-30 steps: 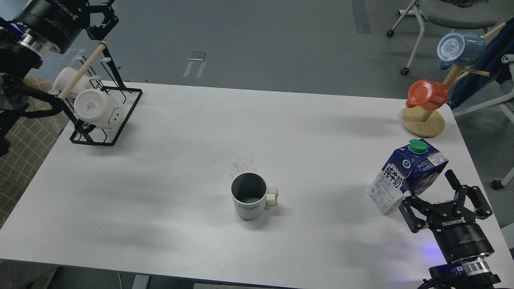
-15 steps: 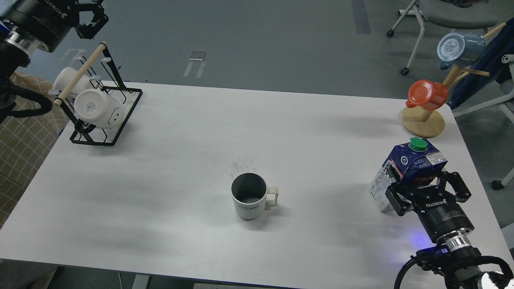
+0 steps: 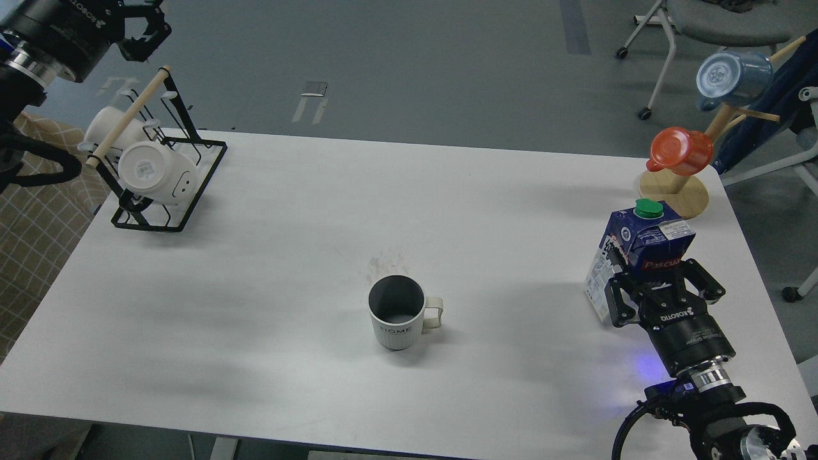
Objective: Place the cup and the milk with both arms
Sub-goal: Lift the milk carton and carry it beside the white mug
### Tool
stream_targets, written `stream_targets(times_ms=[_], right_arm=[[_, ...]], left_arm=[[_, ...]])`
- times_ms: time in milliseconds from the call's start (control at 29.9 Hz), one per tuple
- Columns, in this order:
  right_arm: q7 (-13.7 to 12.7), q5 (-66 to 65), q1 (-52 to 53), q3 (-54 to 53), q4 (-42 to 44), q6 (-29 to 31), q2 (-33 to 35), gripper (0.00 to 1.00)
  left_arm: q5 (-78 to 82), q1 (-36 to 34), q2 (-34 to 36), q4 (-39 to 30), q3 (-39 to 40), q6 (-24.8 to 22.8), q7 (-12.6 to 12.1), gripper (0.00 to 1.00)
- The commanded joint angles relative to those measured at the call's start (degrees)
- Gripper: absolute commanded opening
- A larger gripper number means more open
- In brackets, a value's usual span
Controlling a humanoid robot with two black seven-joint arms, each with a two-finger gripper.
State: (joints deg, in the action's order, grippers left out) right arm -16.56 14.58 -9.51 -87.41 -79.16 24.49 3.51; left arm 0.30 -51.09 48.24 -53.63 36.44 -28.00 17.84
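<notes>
milk carton (image 3: pixel 642 246): upright, long axis vertical, sits between the right gripper (image 3: pixel 658 291) fingers; jaws closed around its middle to upper body
mug (image 3: pixel 397 312): mid-table, well left of the carton
left gripper (image 3: pixel 137 25): raised far off; its opening I cannot tell

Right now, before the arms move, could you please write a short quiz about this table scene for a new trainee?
1. True or false: the off-white HOME mug stands upright on the white table, its handle toward the robot's right.
2. What does the right gripper hold? A) the orange plastic cup B) the dark blue milk carton with green cap C) nothing
3. Fill in: the white mug hangs on the black wire ____.

Key: 1 true; 2 B; 3 rack. The left gripper, high at far left, holds nothing visible.
</notes>
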Motion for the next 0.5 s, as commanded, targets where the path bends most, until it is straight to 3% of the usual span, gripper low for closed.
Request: stream_targets(times_ms=[0,267,468], right_arm=[[-0.5,0.1,0.1,1.2,-0.2,3.5,-0.1,0.58],[-0.8,-0.2,8.9,10.7,1.1,3.3,-3.5,0.6],[-0.8,-2.0,13.0,15.0,8.2,3.5,-3.5,0.62]], left_arm=[[0.1,-0.1,0.0,-0.1,0.0,0.0,0.0,0.96],[0.3,-0.1,0.4,-0.3,-0.3,0.0,-0.1,0.96],[0.4,-0.2,2.6,-0.9,-0.3,0.0,-1.0,0.96]])
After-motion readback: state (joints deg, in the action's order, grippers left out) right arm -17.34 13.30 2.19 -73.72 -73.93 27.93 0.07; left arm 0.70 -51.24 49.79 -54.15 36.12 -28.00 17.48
